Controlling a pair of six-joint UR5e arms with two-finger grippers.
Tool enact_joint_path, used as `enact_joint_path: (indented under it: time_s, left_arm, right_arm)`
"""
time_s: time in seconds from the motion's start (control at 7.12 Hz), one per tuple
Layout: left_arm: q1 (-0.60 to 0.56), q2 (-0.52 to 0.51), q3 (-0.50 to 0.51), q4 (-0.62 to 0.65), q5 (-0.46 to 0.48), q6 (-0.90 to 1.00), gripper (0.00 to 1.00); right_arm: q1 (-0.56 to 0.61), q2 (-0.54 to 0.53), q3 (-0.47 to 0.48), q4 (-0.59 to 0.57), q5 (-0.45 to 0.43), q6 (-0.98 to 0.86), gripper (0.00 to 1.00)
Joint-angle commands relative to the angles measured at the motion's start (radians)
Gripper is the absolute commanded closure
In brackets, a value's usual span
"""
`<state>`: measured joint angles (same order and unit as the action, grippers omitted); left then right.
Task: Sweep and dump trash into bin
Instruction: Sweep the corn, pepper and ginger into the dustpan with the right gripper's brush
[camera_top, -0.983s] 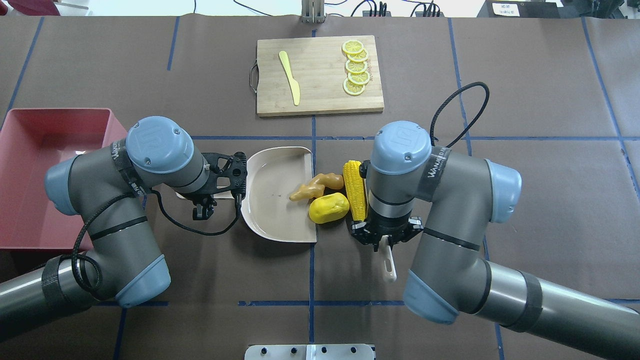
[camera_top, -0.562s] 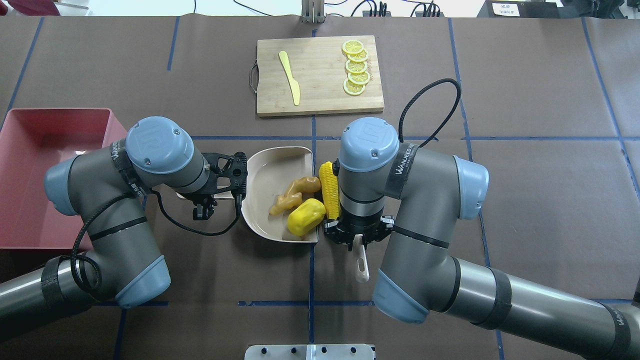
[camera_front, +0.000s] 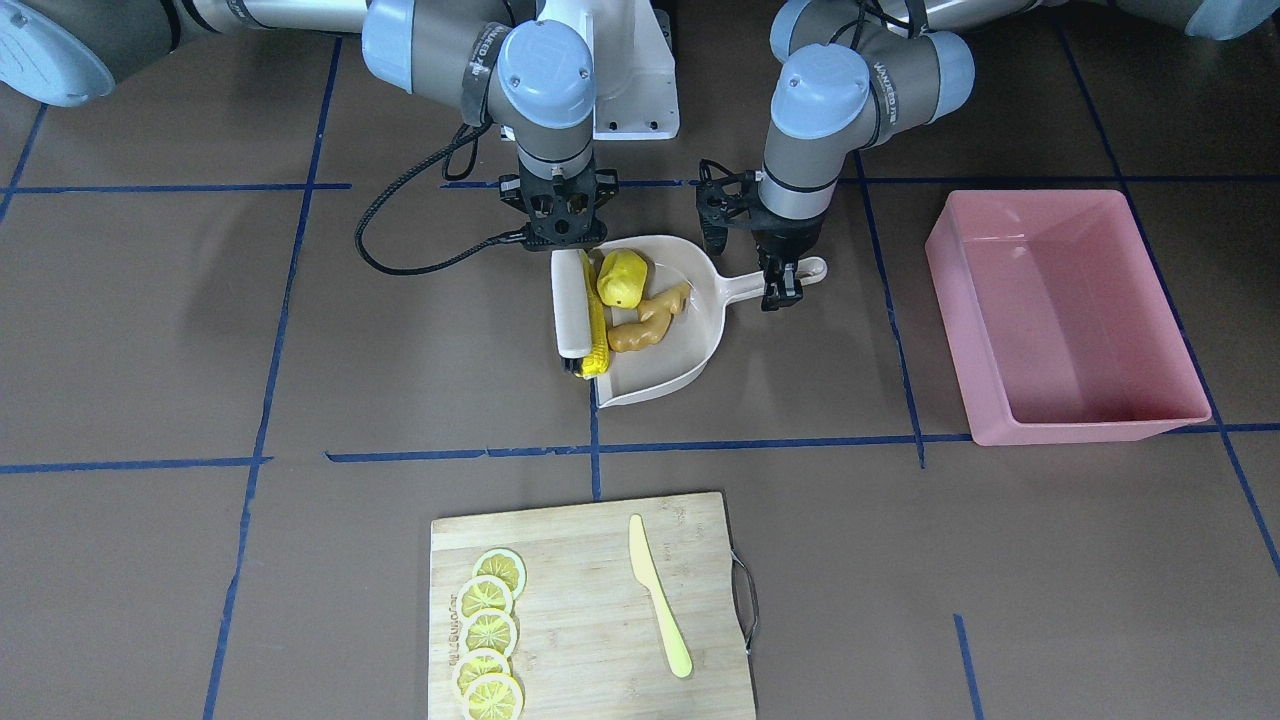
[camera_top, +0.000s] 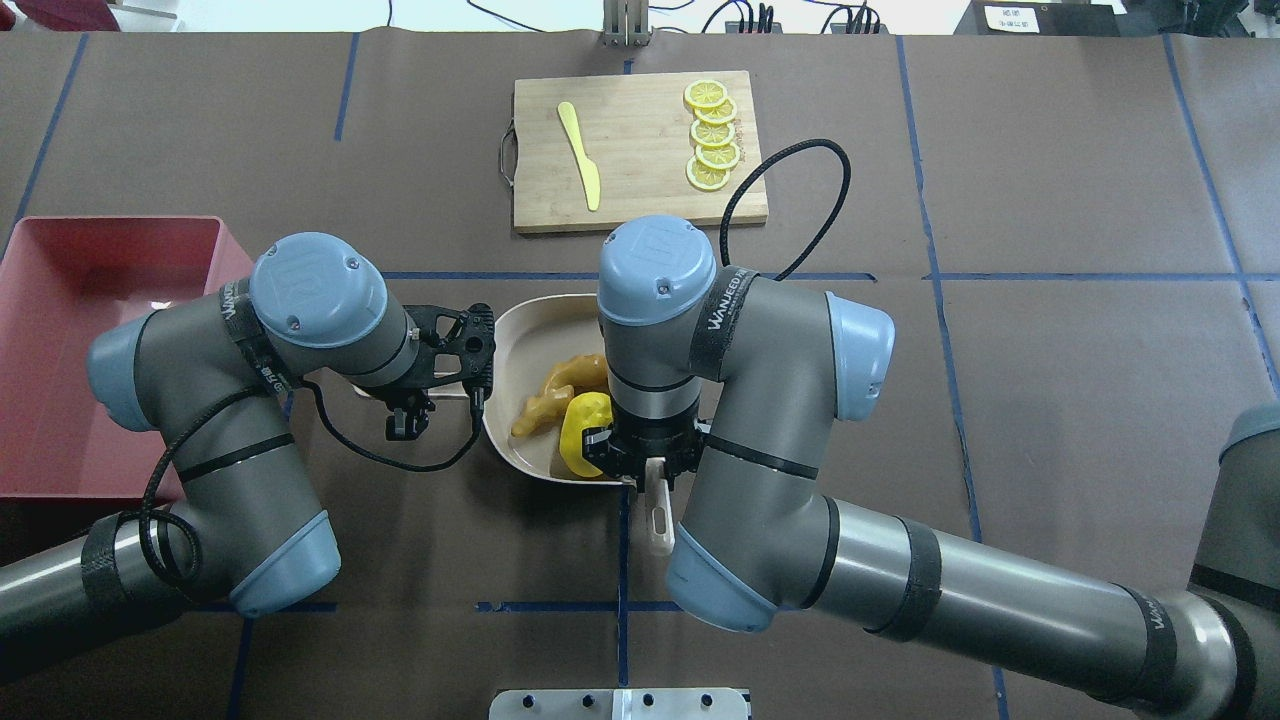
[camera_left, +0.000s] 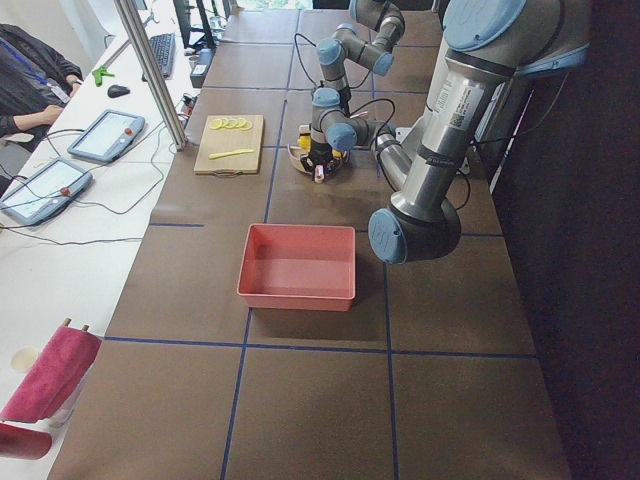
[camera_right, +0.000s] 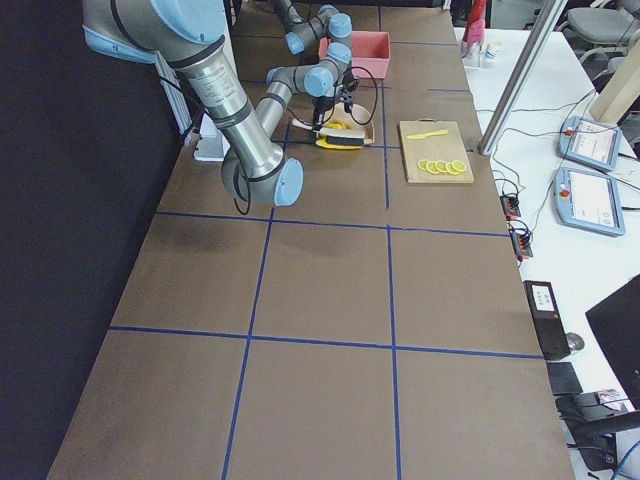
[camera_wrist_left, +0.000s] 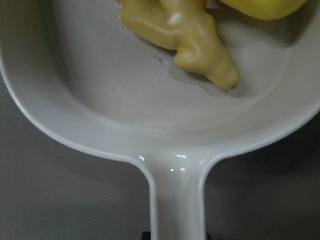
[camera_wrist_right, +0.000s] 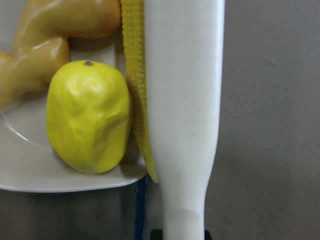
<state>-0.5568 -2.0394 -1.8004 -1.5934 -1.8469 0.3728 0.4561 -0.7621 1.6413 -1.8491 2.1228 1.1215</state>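
Brown-covered table (camera_front: 300, 350), blue tape grid. Beige dustpan (camera_front: 685, 355) near centre, flat on the surface, open lip toward the robot's right.

Left gripper (camera_front: 783, 287): jaws closed on the dustpan's handle, which runs down between them in the left wrist view.

Right gripper (camera_front: 562, 235): jaws closed on the handle of a white brush (camera_front: 571, 305). Brush head lies along the dustpan's open lip.

Corn cob (camera_front: 598, 335): lengthwise against the brush, right at the lip. Potato (camera_front: 621, 278): inside the pan, touching the cob. Ginger root (camera_front: 645, 325): inside the pan beside the potato, further in toward the handle side.

Pink bin (camera_front: 1090, 430): on the table at the robot's left, well apart from the dustpan.

Bamboo cutting board (camera_front: 590, 560) on the far side from the robot, carrying a row of lemon slices (camera_front: 487, 635) and a pale yellow knife (camera_front: 658, 595)
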Motion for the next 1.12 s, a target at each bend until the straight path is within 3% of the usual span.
enact_joint_path:
  time_s: [0.0, 0.28, 0.56, 0.98]
  left_arm:
    - [0.0, 0.001, 0.001, 0.0, 0.0, 0.0, 1.0]
    - [0.0, 0.002, -0.001, 0.0, 0.0, 0.0, 1.0]
    - [0.0, 0.004, -0.001, 0.0, 0.0, 0.0, 1.0]
    - [0.0, 0.007, -0.001, 0.0, 0.0, 0.002, 1.0]
  right_arm:
    - [0.0, 0.02, -0.011, 0.002, 0.0, -0.002, 1.0]
    - [0.0, 0.021, -0.014, 0.046, 0.0, 0.001, 1.0]
    - [-0.005, 0.02, -0.084, 0.218, 0.002, 0.055, 1.0]
    - [-0.005, 0.023, -0.084, 0.254, 0.019, 0.07, 1.0]
